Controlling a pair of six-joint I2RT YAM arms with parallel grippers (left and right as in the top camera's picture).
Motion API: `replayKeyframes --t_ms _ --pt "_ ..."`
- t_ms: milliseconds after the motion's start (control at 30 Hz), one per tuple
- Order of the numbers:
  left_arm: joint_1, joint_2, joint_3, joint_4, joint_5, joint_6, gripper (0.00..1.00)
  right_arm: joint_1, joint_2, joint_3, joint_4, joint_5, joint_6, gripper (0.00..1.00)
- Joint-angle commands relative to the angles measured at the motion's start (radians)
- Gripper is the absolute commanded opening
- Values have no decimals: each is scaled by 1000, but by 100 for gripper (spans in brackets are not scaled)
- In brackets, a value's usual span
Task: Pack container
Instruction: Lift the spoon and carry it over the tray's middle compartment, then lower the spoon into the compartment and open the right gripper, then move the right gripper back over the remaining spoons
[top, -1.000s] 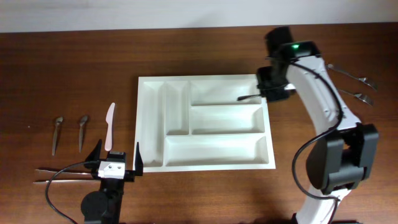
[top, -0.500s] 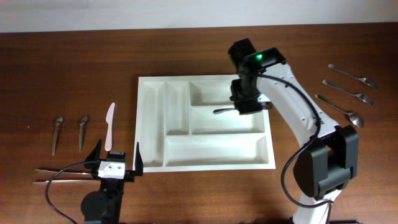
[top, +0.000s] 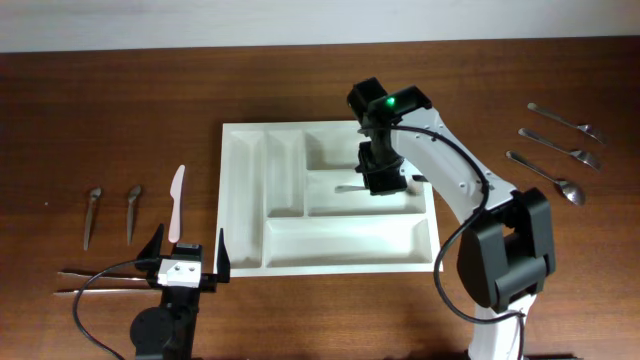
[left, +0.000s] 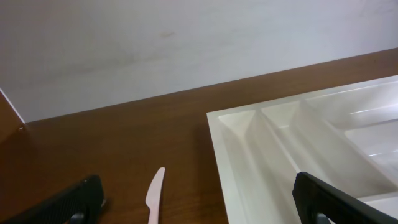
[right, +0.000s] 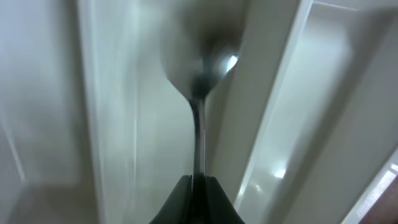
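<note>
Right fingers (right: 178, 200) pinch a slim metal spoon (right: 199, 106) by its handle, with the large white plastic cutlery tray (top: 245, 200) directly beneath. Best lowered level into the middle slot before release. Left fingers (left: 68, 202) gape wide, empty.

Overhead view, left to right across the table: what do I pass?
Small grey metal utensil → second small grey metal utensil → pale plastic knife → large white plastic cutlery tray → group of three silver metal utensils.

even bright light overhead; right wrist view badly blurred, glare glinting on the spoon (right: 200, 65).
</note>
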Motion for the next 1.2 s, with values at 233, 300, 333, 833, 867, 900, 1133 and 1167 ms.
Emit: replayKeyframes --t_ms 233,300,333,833,867,900,1133,1167 --pt "6 -7 -8 3 -7 16 99 0 35 -13 23 34 19 26" --pt "6 -7 -8 3 -7 16 99 -2 35 -13 20 64 16 36" --pt "6 -7 -8 3 -7 16 99 -5 35 -13 15 80 15 41" --pt "6 -7 -8 3 -7 16 99 -410 -4 120 -53 179 -413 99" --pt "6 -7 -8 3 -7 16 99 -454 -4 133 -53 171 -414 99" --pt "6 -7 -8 3 -7 16 99 -497 -4 142 -53 167 -425 99" --pt "6 -7 -8 3 -7 16 99 -746 8 146 -40 142 -576 99" --pt "6 -7 -8 3 -7 16 99 -765 12 145 -32 139 -587 99"
